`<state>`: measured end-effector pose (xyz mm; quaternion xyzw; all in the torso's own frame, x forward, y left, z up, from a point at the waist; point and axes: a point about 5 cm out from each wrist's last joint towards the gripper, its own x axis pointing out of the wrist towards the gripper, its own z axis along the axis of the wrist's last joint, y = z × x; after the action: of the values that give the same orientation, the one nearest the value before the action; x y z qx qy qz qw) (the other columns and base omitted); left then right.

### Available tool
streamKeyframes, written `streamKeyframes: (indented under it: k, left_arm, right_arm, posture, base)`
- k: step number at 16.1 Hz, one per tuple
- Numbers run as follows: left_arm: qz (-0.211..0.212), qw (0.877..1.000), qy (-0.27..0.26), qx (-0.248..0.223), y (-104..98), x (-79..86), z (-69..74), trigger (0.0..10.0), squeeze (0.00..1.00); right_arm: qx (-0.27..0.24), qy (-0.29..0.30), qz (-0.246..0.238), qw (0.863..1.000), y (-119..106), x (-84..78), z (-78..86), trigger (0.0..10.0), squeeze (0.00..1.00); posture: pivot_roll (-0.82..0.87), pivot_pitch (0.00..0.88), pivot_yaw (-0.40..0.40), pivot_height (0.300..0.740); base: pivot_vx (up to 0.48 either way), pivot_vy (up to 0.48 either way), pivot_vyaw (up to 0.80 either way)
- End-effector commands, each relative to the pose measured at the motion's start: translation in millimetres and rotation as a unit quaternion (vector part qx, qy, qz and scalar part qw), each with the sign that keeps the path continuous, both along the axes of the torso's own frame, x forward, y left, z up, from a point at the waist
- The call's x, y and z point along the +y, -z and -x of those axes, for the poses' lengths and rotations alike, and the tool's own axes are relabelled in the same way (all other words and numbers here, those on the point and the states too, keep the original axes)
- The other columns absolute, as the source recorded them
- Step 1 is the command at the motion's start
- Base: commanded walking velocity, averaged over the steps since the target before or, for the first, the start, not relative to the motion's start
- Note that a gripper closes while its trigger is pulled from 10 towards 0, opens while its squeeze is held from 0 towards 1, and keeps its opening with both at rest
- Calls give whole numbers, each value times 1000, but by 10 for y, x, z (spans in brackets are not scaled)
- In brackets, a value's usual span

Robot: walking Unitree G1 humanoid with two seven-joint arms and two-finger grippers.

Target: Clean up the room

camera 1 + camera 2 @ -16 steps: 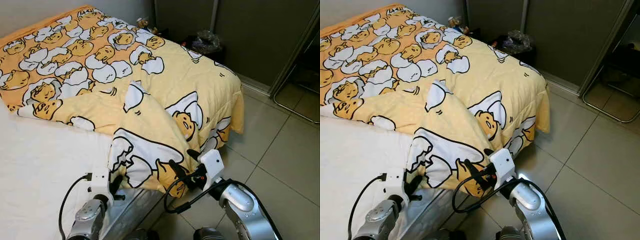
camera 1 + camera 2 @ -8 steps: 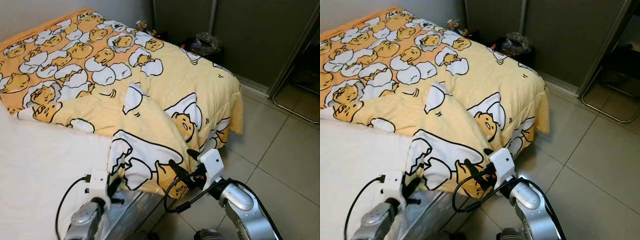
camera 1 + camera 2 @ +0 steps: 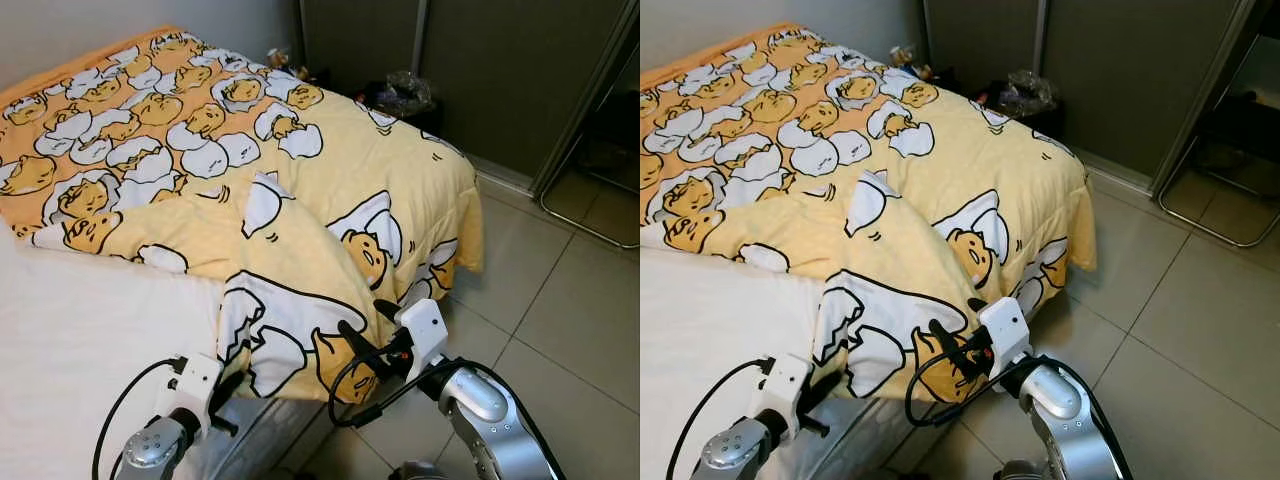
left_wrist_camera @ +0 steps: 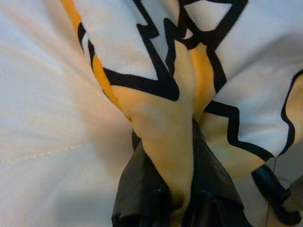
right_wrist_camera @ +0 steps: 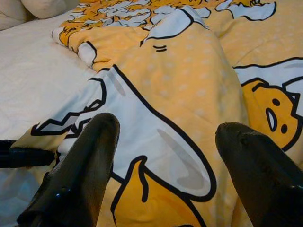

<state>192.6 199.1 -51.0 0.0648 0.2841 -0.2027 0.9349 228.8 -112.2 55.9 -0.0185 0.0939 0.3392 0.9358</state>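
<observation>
A yellow duvet [image 3: 300, 170] printed with egg-and-yolk cartoons lies rumpled over the bed, one corner folded back toward the near edge. My left gripper [image 3: 226, 384] is shut on that corner at the mattress side; in the left wrist view its black fingers [image 4: 142, 189] pinch a bunched fold of the fabric. My right gripper [image 3: 366, 326] is open just in front of the duvet's hanging edge, and the cloth [image 5: 165, 109] lies beyond its spread fingertips [image 5: 85, 165], apart from them.
Bare white sheet [image 3: 80, 340] covers the near left of the mattress. Grey tiled floor [image 3: 560, 300] lies to the right of the bed. Dark sliding doors [image 3: 480, 70] stand behind, with a bag and clutter [image 3: 400, 90] at the far corner and a metal frame [image 3: 600, 200] at right.
The view has shifted slightly. My left arm has drawn back a little, with the duvet corner still held. The right gripper stays open in about the same spot.
</observation>
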Motion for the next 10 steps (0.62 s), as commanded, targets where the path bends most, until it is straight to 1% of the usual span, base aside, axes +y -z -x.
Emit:
streamKeyframes:
  k: [1, 3, 5, 7, 9, 10]
  left_arm:
    - [5, 990, 111, 84, 225, -215, 395, 0, 0]
    - [-3, 984, 158, 86, 233, -258, 439, 0, 0]
    - [6, 980, 178, 86, 232, -304, 452, 0, 0]
    - [0, 972, 214, 92, 261, -386, 508, 0, 0]
    - [-16, 968, 227, 110, 316, -423, 565, 0, 0]
    - [-21, 967, 226, 116, 330, -426, 576, 0, 0]
  right_arm:
    - [6, -11, -1, 1000, 22, 38, 11, 10000, 0]
    - [7, -12, 0, 1000, 25, 37, 9, 10000, 0]
    - [6, -12, 0, 1000, 26, 36, 0, 10000, 0]
    - [7, -13, 1, 1000, 31, 29, 4, 10000, 0]
    - [8, -15, 2, 1000, 32, 26, 5, 10000, 0]
    - [8, -15, 2, 1000, 33, 25, 5, 10000, 0]
  posture:
    - [-183, 61, 130, 740]
    - [-182, 60, 128, 740]
    - [-186, 58, 128, 740]
    - [-188, 58, 127, 740]
    - [-190, 58, 126, 740]
    - [-190, 58, 126, 740]
  base:
    - [0, 0, 0]
    - [0, 0, 0]
    - [0, 0, 0]
    - [0, 0, 0]
    - [0, 0, 0]
    - [0, 0, 0]
